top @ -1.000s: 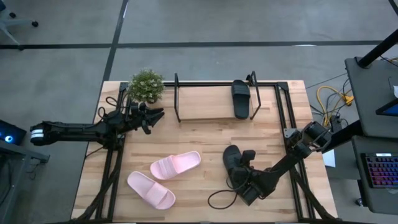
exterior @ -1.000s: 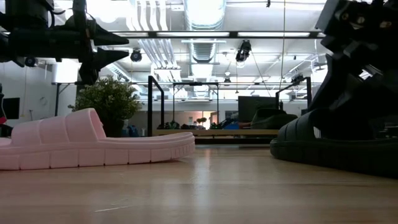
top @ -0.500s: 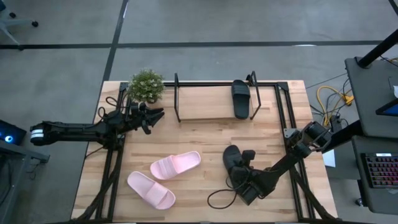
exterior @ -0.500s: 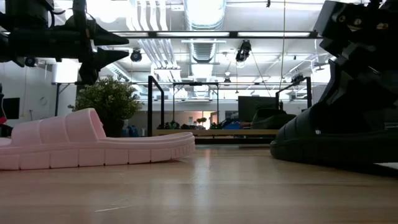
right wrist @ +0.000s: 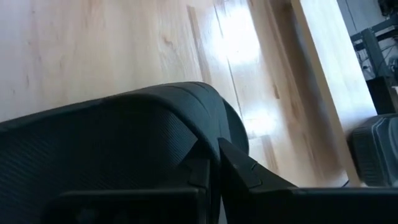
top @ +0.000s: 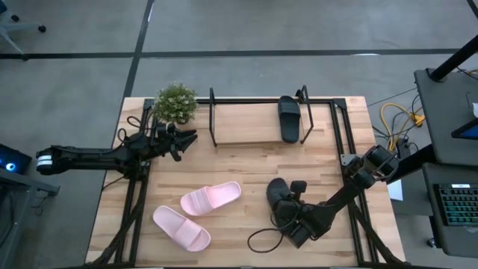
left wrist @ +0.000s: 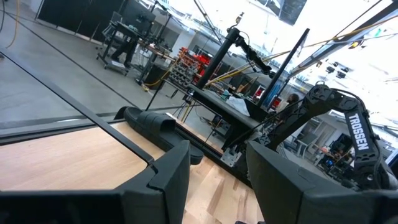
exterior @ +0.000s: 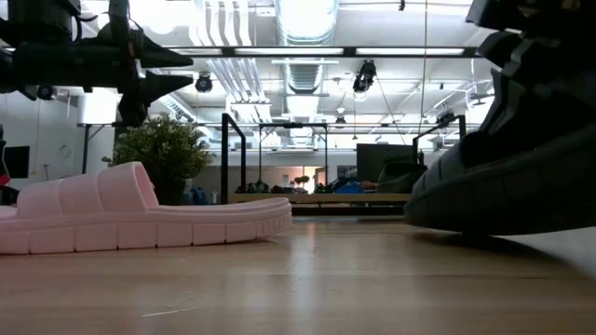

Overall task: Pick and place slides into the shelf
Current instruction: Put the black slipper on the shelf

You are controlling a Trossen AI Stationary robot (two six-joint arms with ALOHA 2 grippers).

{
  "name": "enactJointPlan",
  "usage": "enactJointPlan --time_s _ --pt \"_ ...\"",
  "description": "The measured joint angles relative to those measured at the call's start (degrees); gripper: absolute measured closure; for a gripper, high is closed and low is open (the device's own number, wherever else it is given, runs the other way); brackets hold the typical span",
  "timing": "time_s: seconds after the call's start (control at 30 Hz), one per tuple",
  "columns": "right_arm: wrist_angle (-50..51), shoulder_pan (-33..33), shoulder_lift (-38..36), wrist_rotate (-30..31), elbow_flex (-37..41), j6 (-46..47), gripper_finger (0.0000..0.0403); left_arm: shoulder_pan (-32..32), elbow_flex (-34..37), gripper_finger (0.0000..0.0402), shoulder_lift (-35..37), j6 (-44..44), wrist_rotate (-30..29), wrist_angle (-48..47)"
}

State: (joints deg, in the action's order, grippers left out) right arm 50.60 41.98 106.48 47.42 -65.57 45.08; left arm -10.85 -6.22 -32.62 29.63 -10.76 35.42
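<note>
High view first: the right gripper [top: 293, 214] sits low over the near right part of the table [top: 246, 161], its jaws clamped on a black slide [top: 280, 196]. That sandal is matte black with a wide ribbed strap and a rounded toe, and only one end of it reaches out ahead of the jaws toward the far side of the table. From the low view the same sandal [exterior: 503, 186] shows a thick sole, tilted, with a gap under one end above the wood. Through the right wrist view the ribbed black strap [right wrist: 124, 137] fills the space right at the fingers, pinched between them.

Beyond the right jaws, at the far edge, stands the shelf [top: 258, 119], a thin black tube frame with a pale board. A second black slide [top: 289, 117] lies on the board near its right end.

To the left of the right jaws, well apart, two pale pink slides lie on the wood: one [top: 210, 198] nearer the middle, the other [top: 181, 227] closer to the front edge.

The left gripper [top: 183, 140] waits above the table's left side with its jaws apart, a small potted plant [top: 175, 102] just beyond it.
</note>
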Motion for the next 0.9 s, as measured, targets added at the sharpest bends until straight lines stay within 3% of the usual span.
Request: enactJointPlan --time_s 0.47,0.9 --pt "7.46 0.00 -0.16 0.45 -3.66 0.46 0.0394 -0.01 0.00 0.0258 0.00 0.00 0.00 0.02" --pt "15.07 0.00 -4.42 0.78 -5.35 11.70 0.0394 -0.02 -0.01 0.0258 0.02 -0.02 0.00 0.04"
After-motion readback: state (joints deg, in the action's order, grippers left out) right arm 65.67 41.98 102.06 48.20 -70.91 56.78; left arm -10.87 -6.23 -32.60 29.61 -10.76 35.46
